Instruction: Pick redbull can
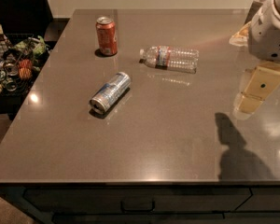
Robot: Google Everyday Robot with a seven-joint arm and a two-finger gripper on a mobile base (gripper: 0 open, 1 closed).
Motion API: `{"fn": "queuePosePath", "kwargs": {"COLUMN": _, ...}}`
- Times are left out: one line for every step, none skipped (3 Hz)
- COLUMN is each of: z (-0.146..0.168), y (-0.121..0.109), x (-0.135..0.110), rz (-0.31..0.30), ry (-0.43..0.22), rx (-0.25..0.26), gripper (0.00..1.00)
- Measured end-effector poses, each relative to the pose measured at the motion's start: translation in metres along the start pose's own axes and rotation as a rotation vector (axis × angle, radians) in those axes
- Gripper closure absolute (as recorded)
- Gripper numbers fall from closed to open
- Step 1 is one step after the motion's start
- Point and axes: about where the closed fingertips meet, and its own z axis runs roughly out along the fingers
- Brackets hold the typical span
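The redbull can (110, 92) is slim, silver and blue, and lies on its side on the grey table (144, 143), left of the middle, its shiny end toward the front left. My gripper (252, 94) hangs over the table's right side, far to the right of the can and well apart from it. It holds nothing that I can see. Its shadow falls on the table below it.
A red-orange soda can (106, 35) stands upright at the back left. A clear plastic water bottle (171, 58) lies on its side behind the redbull can. A dark basket of snacks (11, 64) stands off the table's left edge.
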Motion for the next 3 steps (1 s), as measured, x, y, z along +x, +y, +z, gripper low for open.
{"fn": "queuePosePath", "kwargs": {"z": 0.011, "y": -0.012, "x": -0.02, "rz": -0.064, "ry": -0.014, "rx": -0.015, "gripper": 0.0}}
{"fn": "queuePosePath", "kwargs": {"z": 0.026, "y": -0.021, "x": -0.047, "rz": -0.144, "ry": -0.028, "rx": -0.035, "gripper": 0.0}}
{"fn": "queuePosePath", "kwargs": {"z": 0.046, "y": -0.027, "x": -0.078, "rz": -0.231, "ry": -0.048, "rx": -0.058, "gripper": 0.0}}
